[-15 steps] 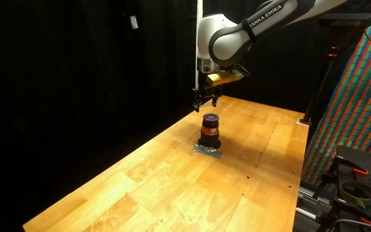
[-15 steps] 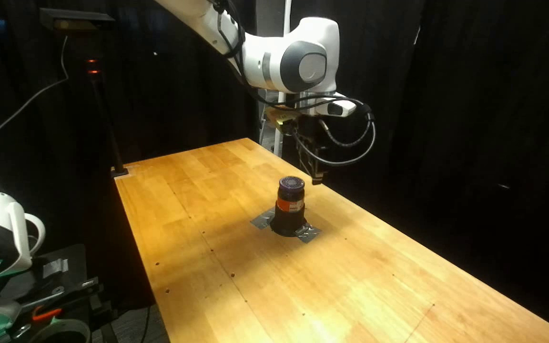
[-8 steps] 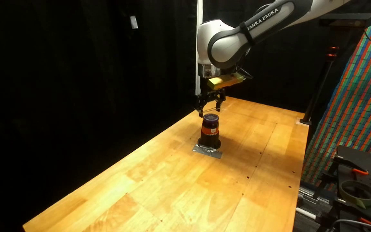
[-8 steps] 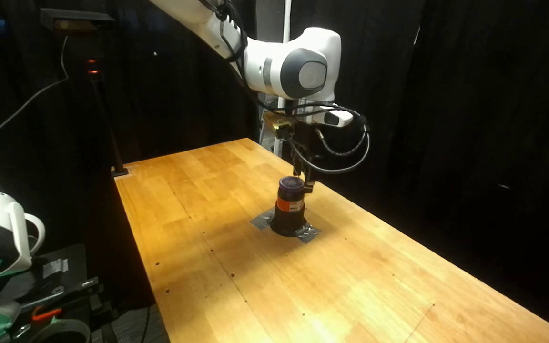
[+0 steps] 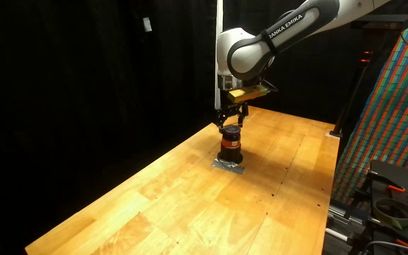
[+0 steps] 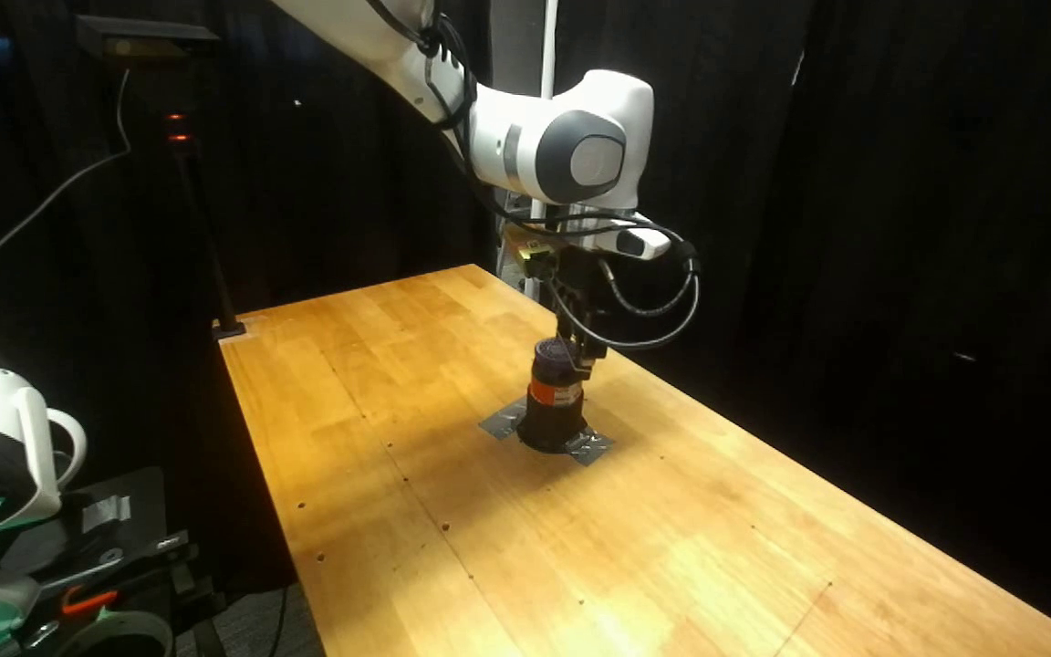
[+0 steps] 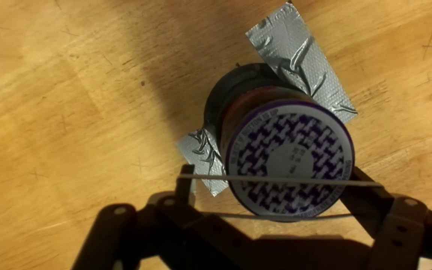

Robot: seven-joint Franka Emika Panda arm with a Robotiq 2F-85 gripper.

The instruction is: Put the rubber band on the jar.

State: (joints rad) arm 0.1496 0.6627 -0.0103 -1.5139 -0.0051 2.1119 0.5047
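black two-fingered gripper (image 7: 275, 175): standing spread, holding the thin tan rubber band (image 7: 285, 180) taut
dark orange-labelled cylindrical jar (image 7: 293, 159): standing right of centre in the wrist frame
rubber band: crossing over the jar, probably needing one strand catching the edge first

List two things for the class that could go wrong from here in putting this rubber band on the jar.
The rubber band might catch on the lid: in the wrist view its strands cross only the lid's lower part, leaving much outside the loop.
The gripper could bump the jar: one finger shows at the lid's edge there, though contact is unclear.
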